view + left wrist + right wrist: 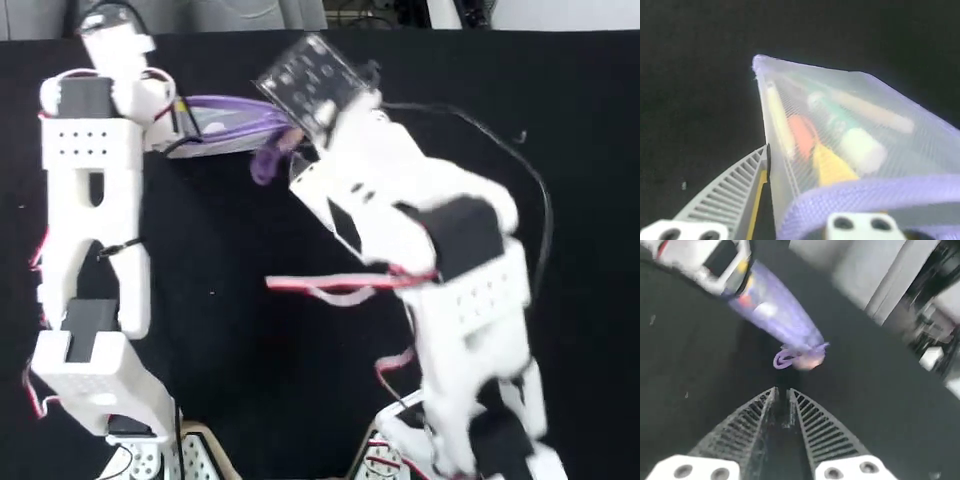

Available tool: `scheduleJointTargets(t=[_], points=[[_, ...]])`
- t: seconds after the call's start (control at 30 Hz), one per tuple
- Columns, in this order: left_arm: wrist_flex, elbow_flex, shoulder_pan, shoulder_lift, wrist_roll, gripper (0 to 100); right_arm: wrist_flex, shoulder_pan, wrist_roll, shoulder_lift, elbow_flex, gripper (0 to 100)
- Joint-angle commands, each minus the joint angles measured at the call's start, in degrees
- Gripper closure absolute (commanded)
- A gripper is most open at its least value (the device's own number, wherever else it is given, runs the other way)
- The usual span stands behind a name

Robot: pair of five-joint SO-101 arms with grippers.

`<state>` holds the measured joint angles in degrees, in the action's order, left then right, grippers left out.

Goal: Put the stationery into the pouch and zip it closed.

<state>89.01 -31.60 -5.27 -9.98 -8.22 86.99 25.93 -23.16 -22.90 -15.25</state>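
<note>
Loading looks done: stationery (805, 137) sits inside pouch (850, 100), at 11 o'clock above table (220, 330). There the left gripper (185, 125) clamps the pouch's end. Nearby, the right gripper (782, 390) is pinched together and empty, just short of the zip pull (784, 360). Zip state unclear; probably the closing remains.

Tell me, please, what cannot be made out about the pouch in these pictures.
- Whether the pouch is zipped shut: the right arm covers its end in the high view; the right wrist view blurs it.
- The kinds of stationery: the mesh blurs them in the left wrist view.
</note>
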Motion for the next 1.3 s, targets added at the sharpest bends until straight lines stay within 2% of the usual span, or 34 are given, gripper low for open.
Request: scheduleJointTargets(t=[0.0, 0.13, 0.27, 0.33, 0.53, 0.7, 0.87, 0.97, 1.27], points=[[-0.44, -3.91, 4.00, 0.18, 0.88, 85, 13.54, 0.44, -1.32, 10.24, -18.15, 98.7], [-0.44, -3.65, 3.82, 0.18, 0.53, 85, 13.71, -2.64, -2.20, 13.14, -16.66, 95.6], [-0.44, -3.56, 2.15, 0.18, 0.44, 85, 8.35, -4.13, -2.73, 12.79, -4.62, 78.8], [-0.44, -3.56, 1.36, 0.18, -0.62, 85, 4.04, -4.13, -4.57, 11.38, 2.59, 74.3], [-0.35, -3.47, -1.36, 0.09, -2.29, 85, -14.59, -4.04, -6.15, 1.36, 26.24, 80.6], [-0.62, -1.54, -1.89, 0.09, -2.29, 85, -36.92, -4.04, -5.98, -6.37, 45.76, 83.2], [-0.97, 0.22, -1.80, 0.09, -2.11, 85, -55.30, -4.13, -3.87, -9.89, 57.45, 83.2], [-0.97, 0.22, -1.98, 0.09, -2.11, 85, -58.81, -4.04, -0.88, -9.89, 58.42, 83.2], [-0.88, 0.48, -1.80, 0.09, -2.11, 85, -65.32, -3.16, 0.00, -9.71, 58.59, 83.2]])
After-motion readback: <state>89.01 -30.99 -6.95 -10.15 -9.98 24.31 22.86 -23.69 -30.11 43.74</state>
